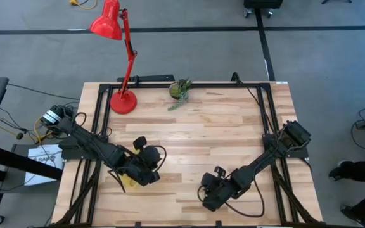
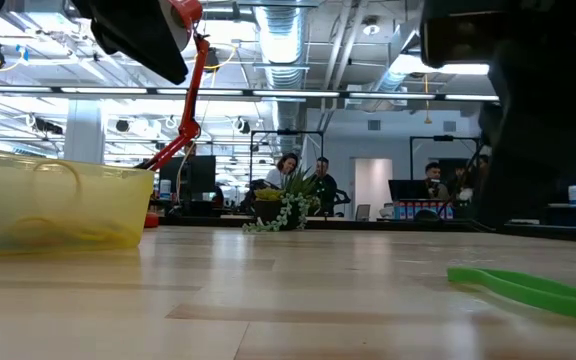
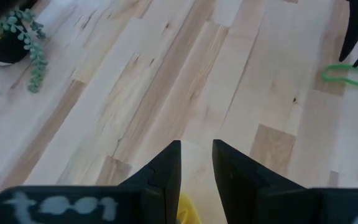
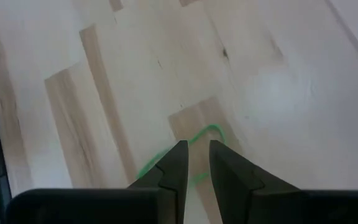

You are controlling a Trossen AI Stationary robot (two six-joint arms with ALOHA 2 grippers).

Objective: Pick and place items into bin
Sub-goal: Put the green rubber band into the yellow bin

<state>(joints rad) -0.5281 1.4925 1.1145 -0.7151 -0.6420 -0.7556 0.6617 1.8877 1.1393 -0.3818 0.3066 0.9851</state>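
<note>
1. My right tool (image 4: 196,163) hangs low over the near part of the desk (image 1: 220,133), directly above a green band (image 4: 185,149). Its fingers stand a narrow gap apart with nothing between them; the loop lies flat on the wood beneath the tips, not yet gripped.
2. My left tool (image 3: 196,163) sits over the bin (image 2: 53,205), near the desk's front left. Its fingers are likewise parted by a slim gap and hold nothing that I can see; a yellow edge of the bin shows just below them.
3. Done, as I judge it: the low view shows faint loops lying inside the translucent yellow bin, so some items seem to be in already. How many, I cannot tell.
4. Left: the green band is the only loose item I can find on the desk. It lies well apart from the bin, so I reckon it is the next pick.
5. The red lamp (image 1: 122,101) and the green plant (image 1: 180,90) at the far edge are not my concern.
</note>
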